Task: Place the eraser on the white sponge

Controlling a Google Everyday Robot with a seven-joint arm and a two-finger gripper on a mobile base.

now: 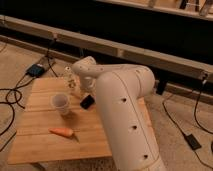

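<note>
— Eraser (87, 101): where is it?
— On the desk (35, 142) beside the arm (125, 110), not yet picked up.
— And the pincer (73, 83)?
— Near it, spread, holding nothing. White sponge is hidden; grasping and placing remain.
</note>
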